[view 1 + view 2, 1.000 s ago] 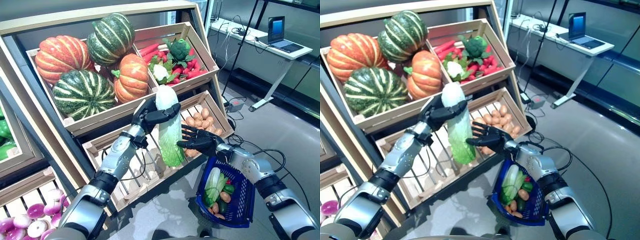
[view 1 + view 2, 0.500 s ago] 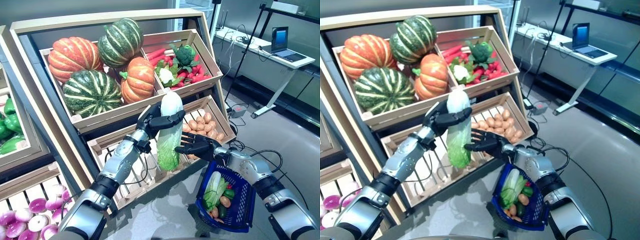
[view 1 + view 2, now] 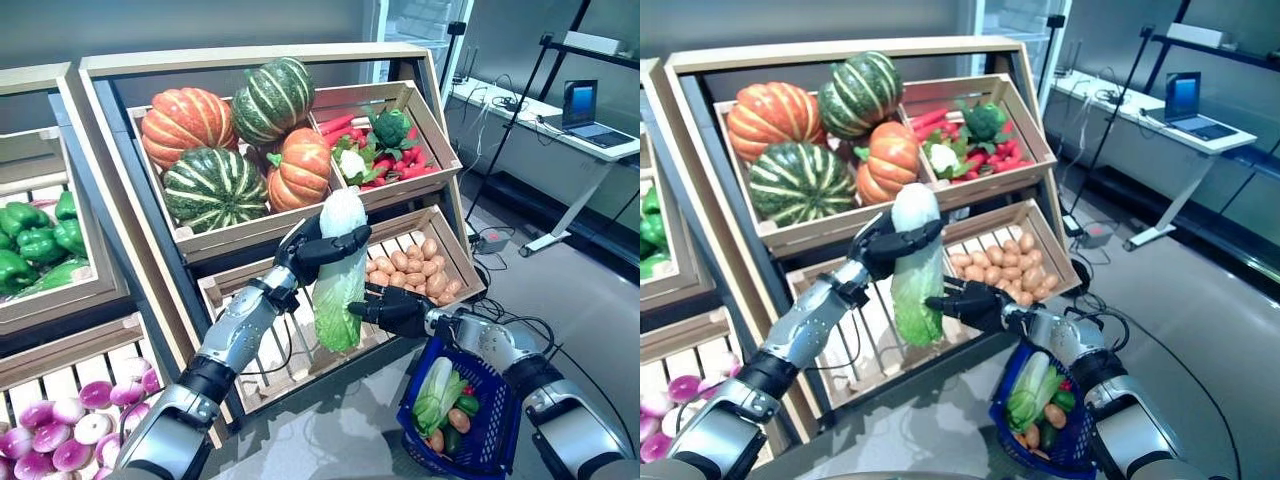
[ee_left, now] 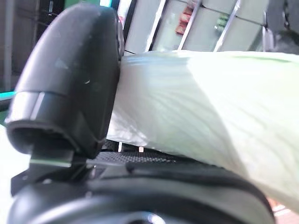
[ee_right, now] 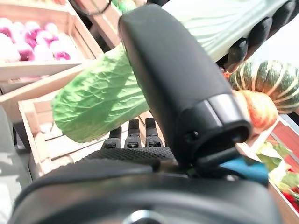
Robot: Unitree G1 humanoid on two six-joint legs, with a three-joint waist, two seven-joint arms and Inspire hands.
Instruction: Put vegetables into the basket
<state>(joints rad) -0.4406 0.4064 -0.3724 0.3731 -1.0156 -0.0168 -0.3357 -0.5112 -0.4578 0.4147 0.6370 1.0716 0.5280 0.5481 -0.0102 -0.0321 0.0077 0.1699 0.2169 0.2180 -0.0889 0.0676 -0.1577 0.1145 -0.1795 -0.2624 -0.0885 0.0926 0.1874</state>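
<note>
My left hand (image 3: 312,250) is shut on the white stem end of a napa cabbage (image 3: 338,275), which hangs with its green leaves down in front of the lower shelf. The left wrist view shows that hand's thumb (image 4: 70,84) pressed on the pale stem (image 4: 196,102). My right hand (image 3: 395,310) is open beside the leafy end, its straight fingers (image 5: 133,133) under the leaves (image 5: 98,102). A blue basket (image 3: 495,420) is below my right forearm and holds another cabbage, potatoes and green vegetables.
The wooden stand holds pumpkins (image 3: 215,185) in the upper left crate, mixed vegetables (image 3: 385,150) in the upper right one and potatoes (image 3: 410,265) below. Green peppers (image 3: 35,240) and purple onions (image 3: 60,440) lie at left. A desk with a laptop (image 3: 590,115) stands at right.
The camera has moved, so the whole stand sits further right in view. My left hand keeps the cabbage. The right hand stays by its leafy end, a little closer beneath it.
</note>
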